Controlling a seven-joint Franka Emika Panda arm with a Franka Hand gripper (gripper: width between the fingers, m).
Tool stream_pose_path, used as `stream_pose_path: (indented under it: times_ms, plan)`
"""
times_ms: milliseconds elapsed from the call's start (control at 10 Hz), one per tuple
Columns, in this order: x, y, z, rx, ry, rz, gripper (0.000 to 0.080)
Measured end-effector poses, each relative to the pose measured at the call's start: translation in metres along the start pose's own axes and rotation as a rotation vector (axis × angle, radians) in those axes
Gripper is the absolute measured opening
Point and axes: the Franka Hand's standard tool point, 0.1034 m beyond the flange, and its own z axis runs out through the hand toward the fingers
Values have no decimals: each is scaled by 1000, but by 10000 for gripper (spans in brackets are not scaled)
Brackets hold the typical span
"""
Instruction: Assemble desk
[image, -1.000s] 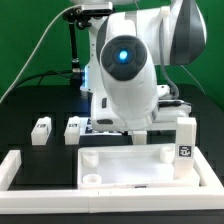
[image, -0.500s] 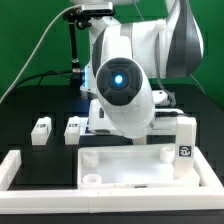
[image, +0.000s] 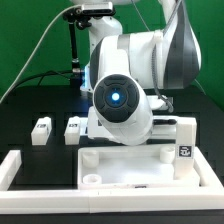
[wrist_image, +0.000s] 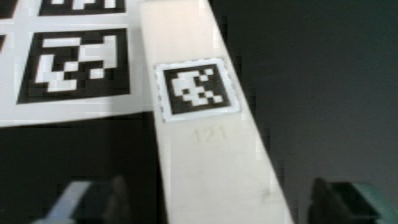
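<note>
Lying closest to the front edge of the black worktop (image: 25, 115) is a white border bar (image: 110, 203), and the desk top (image: 130, 167) sits just behind it. The desk top is a wide, shallow white tray with its open side up. Its long axis runs parallel to the front edge, from the exterior view's left to its right. Raised round sockets (image: 90, 157) show in its corners.

At the end toward the exterior view's right, an upright leg (image: 185, 138) stands with its long axis vertical and a small black-and-white tag facing the camera. Whether it sits in a socket cannot be told.

Beyond the tray, toward the exterior view's left, a long leg (image: 41, 131) and a second long leg (image: 73, 129) lie side by side, apart from each other.

Farther back, the robot arm (image: 120, 100) fills the middle and hides its own tool in that view.

The wrist view shows the gripper (wrist_image: 217, 205) spread wide. Its dark fingers (wrist_image: 103, 205) stand one on each side of a lying leg (wrist_image: 214, 150), with a gap at each side, so nothing is gripped. This lying leg is a long, square-sided white bar, flat on the worktop, tag upward, and its long axis passes between the fingers. Its far part lies by the marker board (wrist_image: 71, 60) — touching or overlapping, I cannot tell.
</note>
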Motion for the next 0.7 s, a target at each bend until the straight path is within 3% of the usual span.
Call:
stream_pose_path:
  times_ms: [100, 200, 700]
  plan:
    - [0, 0, 0, 0, 0, 0, 390]
    - [0, 0, 0, 0, -1, 0, 291]
    - [-2, 0, -1, 1, -6, 1, 291]
